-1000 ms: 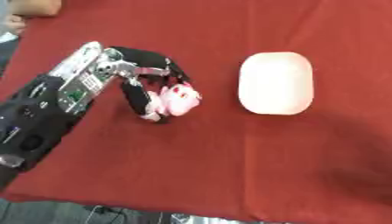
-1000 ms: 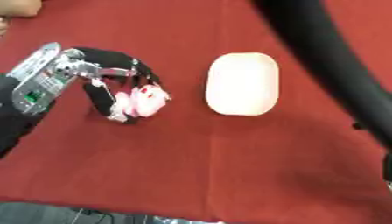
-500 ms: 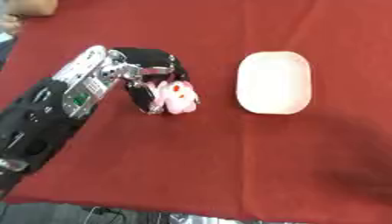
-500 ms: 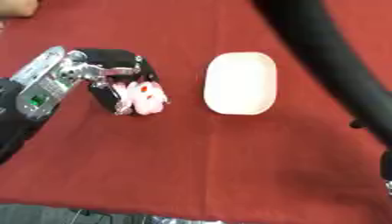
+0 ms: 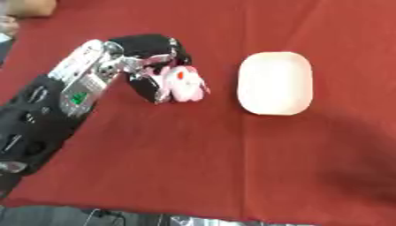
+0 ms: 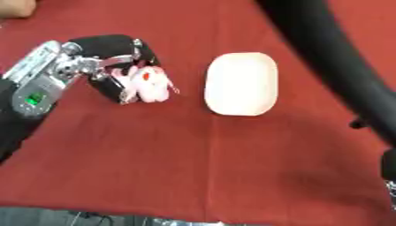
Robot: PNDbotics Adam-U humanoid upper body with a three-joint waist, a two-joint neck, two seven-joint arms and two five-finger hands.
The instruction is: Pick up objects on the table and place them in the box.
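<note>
My left hand (image 5: 148, 57) reaches in from the left over the red table, its black fingers curled round a small pink and white toy (image 5: 182, 84) with a red spot. The toy sits just left of a white rounded square box (image 5: 275, 83), a short gap apart. In the right eye view the same hand (image 6: 108, 53) holds the toy (image 6: 148, 84) beside the box (image 6: 241, 84). My right arm (image 6: 333, 57) crosses the upper right as a thick black limb; its hand shows only in part at the right edge.
A red cloth (image 5: 232, 167) covers the table, with its front edge along the bottom. A pale object (image 5: 27, 6) lies at the far left corner.
My left hand has carried the pink toy up and to the right, closer to the white box. The box has stayed put.
</note>
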